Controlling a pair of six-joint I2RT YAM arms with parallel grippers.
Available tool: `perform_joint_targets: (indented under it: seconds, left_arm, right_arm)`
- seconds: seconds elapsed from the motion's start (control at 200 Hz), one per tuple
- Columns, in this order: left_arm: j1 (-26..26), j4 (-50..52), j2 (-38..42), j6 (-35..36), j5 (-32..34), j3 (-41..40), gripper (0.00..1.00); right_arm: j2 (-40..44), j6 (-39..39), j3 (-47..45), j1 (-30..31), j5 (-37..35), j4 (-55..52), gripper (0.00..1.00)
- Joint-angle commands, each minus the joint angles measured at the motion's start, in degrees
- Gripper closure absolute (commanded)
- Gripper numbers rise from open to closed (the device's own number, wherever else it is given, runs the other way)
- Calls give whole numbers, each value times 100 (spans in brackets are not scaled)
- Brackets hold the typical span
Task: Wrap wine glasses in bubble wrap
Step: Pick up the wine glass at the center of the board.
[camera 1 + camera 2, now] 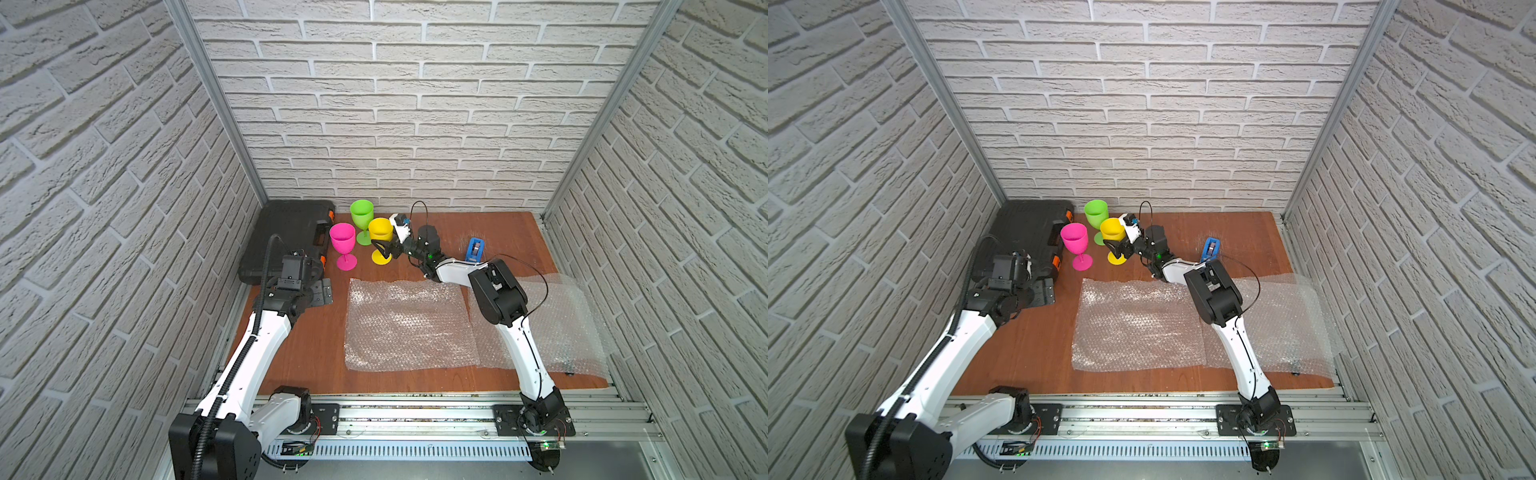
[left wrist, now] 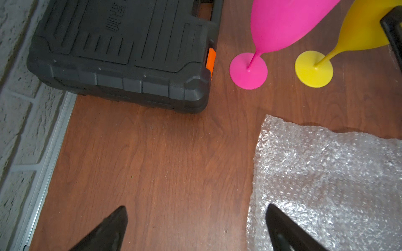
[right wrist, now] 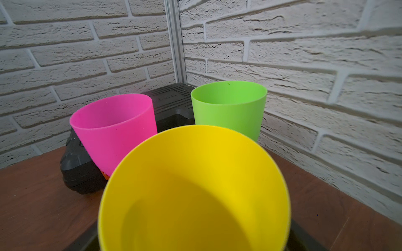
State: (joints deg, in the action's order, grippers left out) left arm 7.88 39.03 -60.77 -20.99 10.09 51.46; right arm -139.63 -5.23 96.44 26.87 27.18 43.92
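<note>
The right gripper [image 1: 383, 249] had its jaws spread wide astride the yellow goblet [image 1: 380, 229]; whether they pressed it could not be told. The left gripper [image 2: 195, 230] hung spread wide, holding nothing. Three goblets stood upright, all empty: the pink goblet [image 1: 343, 237] at the yellow's nine o'clock, the green goblet [image 1: 361, 212] at eleven. Two bubble wrap sheets [image 1: 409, 324] lay flat at six o'clock, side by side.

White brick-pattern walls [image 1: 415, 104] enclose three sides, meeting at aluminium corner posts [image 1: 221, 108]. The bench [image 1: 311, 361] is reddish-brown wood, evenly lit. A black plastic case [image 1: 286, 232] lies in the corner just beyond the left tool [image 2: 195, 208]; an aluminium rail [image 1: 415, 413] runs well in front of it.
</note>
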Motion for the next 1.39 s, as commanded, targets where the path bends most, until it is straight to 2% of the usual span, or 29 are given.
perform_joint_targets:
  seconds: [0.0,0.115,0.405,0.56,0.845,0.945,1.155,1.27,1.39]
  left_arm:
    - [-46,-80,4,60,-43,9,2]
    - [-50,-71,37,74,-29,-1,2]
    - [-45,-94,55,60,-34,-21,2]
    - [-54,-114,52,27,-148,-35,2]
    - [13,-447,-47,-214,-796,-299,3]
    - [143,-589,-171,-418,-1017,-444,5]
    - [497,-974,-685,-889,-1445,-845,9]
    - [598,-1149,-1009,-1064,-1869,-1085,14]
    - [695,-1209,-1296,-1254,-1991,-1255,23]
  right_arm:
    - [-67,43,94,41,145,47,14]
    - [-65,46,110,37,172,46,19]
    - [129,120,22,37,176,25,19]
    - [573,256,-244,37,147,1,20]
    - [1695,231,-1169,42,30,-109,20]
    - [2143,56,-1452,46,-37,-483,21]
    - [3074,-1005,-1771,175,-273,-2005,23]
    - [3399,-1566,-1791,312,-281,-3150,25]
    - [3571,-2286,-1835,452,-198,-4011,25]
